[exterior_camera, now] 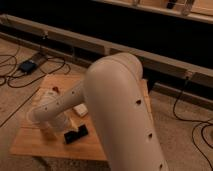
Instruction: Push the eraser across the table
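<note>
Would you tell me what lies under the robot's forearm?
The eraser and a small white block show beside it on the table; the gripper sits left of the eraser. Anything directly beneath is covered.

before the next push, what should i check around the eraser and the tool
1. Eraser lies flat on the table, near its front edge: ok.
2. Tool is down low over the table, just beside the eraser on the picture's left: ok.
3. Tool is in contact with the eraser: cannot tell.
4. Small white block sits apart from the eraser, farther back: ok.
5. Free table on the eraser's far side for it to slide over: cannot tell, because the arm hides that part.
</note>
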Robot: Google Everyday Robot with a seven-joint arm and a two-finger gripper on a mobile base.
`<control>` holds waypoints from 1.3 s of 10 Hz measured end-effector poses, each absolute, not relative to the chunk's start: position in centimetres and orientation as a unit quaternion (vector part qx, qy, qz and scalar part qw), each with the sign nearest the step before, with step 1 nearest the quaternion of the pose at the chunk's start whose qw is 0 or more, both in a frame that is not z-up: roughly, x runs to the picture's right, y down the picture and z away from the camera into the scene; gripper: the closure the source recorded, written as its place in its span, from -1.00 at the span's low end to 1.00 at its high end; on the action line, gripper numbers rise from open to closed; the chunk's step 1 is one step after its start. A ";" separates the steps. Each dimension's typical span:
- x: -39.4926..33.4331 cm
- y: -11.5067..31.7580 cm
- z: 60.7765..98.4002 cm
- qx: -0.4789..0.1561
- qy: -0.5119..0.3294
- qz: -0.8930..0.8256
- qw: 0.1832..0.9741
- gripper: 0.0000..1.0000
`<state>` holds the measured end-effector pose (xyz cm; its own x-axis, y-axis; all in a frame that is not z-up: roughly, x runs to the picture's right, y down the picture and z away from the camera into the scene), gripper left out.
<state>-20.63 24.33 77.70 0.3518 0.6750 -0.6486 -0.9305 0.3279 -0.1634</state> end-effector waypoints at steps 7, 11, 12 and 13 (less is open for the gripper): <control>-19.1 23.8 79.1 -0.245 0.260 0.513 0.780 -0.30; -19.4 24.0 78.6 -0.254 0.258 0.516 0.777 -0.30; -19.6 23.9 78.4 -0.256 0.256 0.516 0.776 -0.30; -19.6 24.0 78.3 -0.257 0.255 0.515 0.777 -0.30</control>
<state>-19.62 24.00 78.27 0.3390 0.6689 -0.6616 -0.9315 0.3370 -0.1366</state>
